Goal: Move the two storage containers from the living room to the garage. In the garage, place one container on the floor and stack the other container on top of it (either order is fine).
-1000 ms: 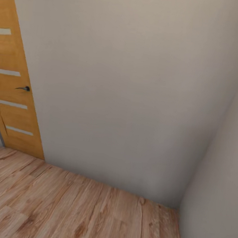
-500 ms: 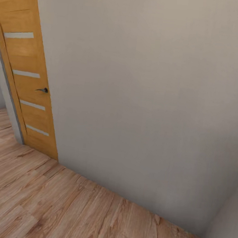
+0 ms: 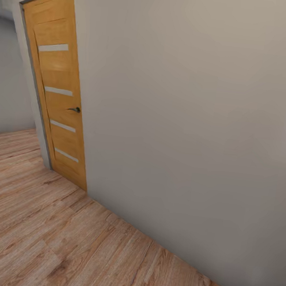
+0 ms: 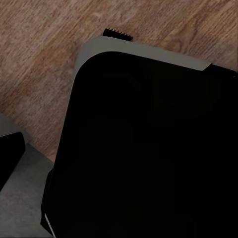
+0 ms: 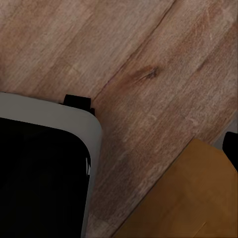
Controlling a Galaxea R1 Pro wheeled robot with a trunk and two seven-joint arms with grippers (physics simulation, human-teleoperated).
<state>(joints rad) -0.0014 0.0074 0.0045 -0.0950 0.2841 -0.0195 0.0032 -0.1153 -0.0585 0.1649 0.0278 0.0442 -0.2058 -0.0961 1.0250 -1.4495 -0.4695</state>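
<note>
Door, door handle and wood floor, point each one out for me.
Door (image 3: 57, 75), head view, upper panel of its orange face.
Door handle (image 3: 75, 109), head view, dark lever.
Wood floor (image 3: 39, 237), head view, bare planks.

Wall (image 3: 198, 122): straight ahead, running from near right to far left.
Door (image 3: 60, 89): set in the wall at its far left end.
Plank floor (image 3: 52, 239): before the wall, running left past the door.

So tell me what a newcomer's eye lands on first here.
The orange wooden door with pale slits and a dark handle, standing at the head view's left. Beside it a plain grey wall spreads rightward, and light wood plank flooring runs along its foot.
</note>
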